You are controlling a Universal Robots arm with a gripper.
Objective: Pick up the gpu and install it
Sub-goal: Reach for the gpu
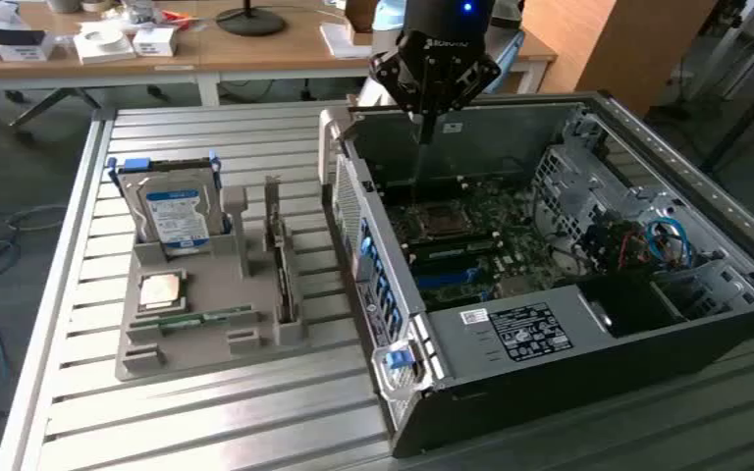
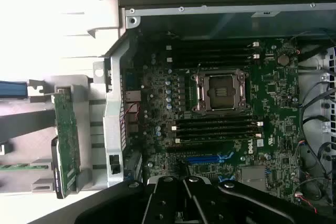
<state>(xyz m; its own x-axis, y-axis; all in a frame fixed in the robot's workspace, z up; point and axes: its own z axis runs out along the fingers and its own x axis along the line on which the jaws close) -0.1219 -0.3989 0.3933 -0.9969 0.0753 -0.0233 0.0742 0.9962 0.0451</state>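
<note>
Gripper [image 1: 420,135] hangs over the far end of the open computer case [image 1: 587,388], fingers closed together, nothing between them. The gpu [image 1: 276,257] stands on edge in a slot of the grey holder tray [image 1: 141,358], on the exterior view's left of the case, untouched and well apart from the gripper. A hard drive [image 1: 174,211] stands upright in the same tray, further left. The wrist view looks down on the motherboard [image 2: 273,98], with its bare processor socket [image 2: 220,92] and a blue expansion slot [image 2: 207,158] that looks free. Step in hand, as I read it: the pick, not yet begun. It calls for opened fingers brought across over the tray and squared to the card's thin upper edge, since a skewed grip on so narrow a board could tip it.
</note>
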